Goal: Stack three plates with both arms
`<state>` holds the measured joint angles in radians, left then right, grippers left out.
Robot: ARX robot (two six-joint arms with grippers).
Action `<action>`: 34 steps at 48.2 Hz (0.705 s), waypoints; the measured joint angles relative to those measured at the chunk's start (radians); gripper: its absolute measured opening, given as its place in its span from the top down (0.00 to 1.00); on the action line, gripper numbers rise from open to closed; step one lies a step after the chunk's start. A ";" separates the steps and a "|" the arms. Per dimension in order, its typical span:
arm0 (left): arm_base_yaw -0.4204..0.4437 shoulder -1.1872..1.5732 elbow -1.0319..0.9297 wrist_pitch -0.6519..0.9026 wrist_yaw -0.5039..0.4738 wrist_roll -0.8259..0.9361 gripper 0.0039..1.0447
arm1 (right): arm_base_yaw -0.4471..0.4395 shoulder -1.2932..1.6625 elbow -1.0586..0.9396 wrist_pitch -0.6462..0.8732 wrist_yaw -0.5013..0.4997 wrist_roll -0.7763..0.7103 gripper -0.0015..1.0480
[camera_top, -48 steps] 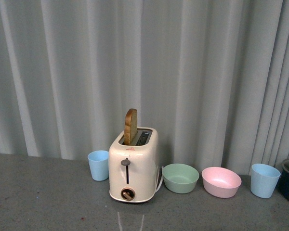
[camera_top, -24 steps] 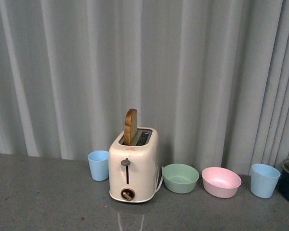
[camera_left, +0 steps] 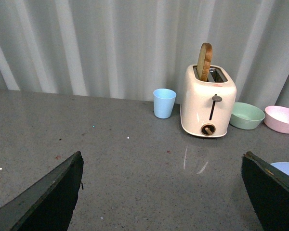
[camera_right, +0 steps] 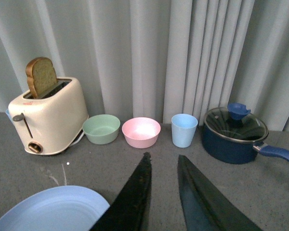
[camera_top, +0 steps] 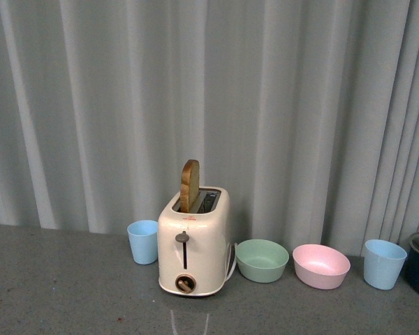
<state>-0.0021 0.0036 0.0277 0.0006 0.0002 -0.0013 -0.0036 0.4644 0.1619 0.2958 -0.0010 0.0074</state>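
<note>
A light blue round shallow plastic plate [camera_right: 50, 209] is lying on the grey countertop [camera_right: 279, 192] beside the nearly closed black right gripper [camera_right: 163, 192], while the black left gripper [camera_left: 161, 192] is hovering spread wide, empty.

Counter [camera_top: 63, 286] looks like grey speckled stone or laminate, smooth with a slight sheen, you can see streaky reflections in front of the toaster [camera_top: 193, 241]. Toaster's a cream shell, satin-smooth, probably plastic or enamelled metal. The bread slice [camera_top: 189, 185] is rough and crusty. Green bowl [camera_top: 262, 259], pink bowl [camera_top: 321, 264] and both blue cups [camera_top: 142, 241] are matte pastel plastic, same for the light blue plate [camera_right: 50, 209]. The pot [camera_right: 236, 134] is glossy dark blue with a clear glass lid. Curtain [camera_top: 209, 105] is soft pleated cloth.
</note>
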 joint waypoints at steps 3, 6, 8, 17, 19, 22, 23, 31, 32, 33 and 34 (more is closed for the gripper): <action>0.000 0.000 0.000 0.000 0.000 0.000 0.06 | 0.000 -0.028 -0.026 -0.004 0.000 -0.002 0.95; 0.000 0.000 0.000 0.000 0.000 0.000 0.06 | 0.000 -0.055 -0.043 -0.010 0.000 -0.005 0.97; 0.000 0.000 0.000 0.000 0.000 0.000 0.06 | 0.000 -0.068 -0.051 -0.012 0.000 -0.005 0.97; 0.000 0.000 0.000 0.000 0.000 0.000 0.06 | 0.000 -0.129 -0.088 -0.039 0.000 -0.005 0.97; 0.000 0.000 0.000 0.000 0.000 0.000 0.06 | 0.000 -0.138 -0.092 -0.044 0.000 -0.005 0.97; 0.000 0.000 0.000 0.000 0.000 0.000 0.06 | 0.000 -0.157 -0.100 -0.054 0.000 -0.005 0.97; 0.000 0.000 0.000 0.000 0.000 0.000 0.06 | 0.000 -0.163 -0.103 -0.057 0.000 -0.005 0.97; 0.000 0.000 0.000 0.000 0.000 0.000 0.06 | 0.000 -0.216 -0.122 -0.091 0.000 -0.005 0.97; 0.000 0.000 0.000 0.000 0.000 0.000 0.06 | 0.000 -0.221 -0.124 -0.094 0.000 -0.005 0.97; 0.000 0.000 0.000 0.000 0.000 0.000 0.06 | 0.000 -0.225 -0.125 -0.097 0.000 -0.005 0.97; 0.000 0.000 0.000 0.000 0.000 0.000 0.06 | 0.000 -0.233 -0.128 -0.102 0.000 -0.005 0.97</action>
<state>-0.0021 0.0036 0.0277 0.0006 0.0002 -0.0013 -0.0036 0.2314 0.0341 0.1940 -0.0010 0.0025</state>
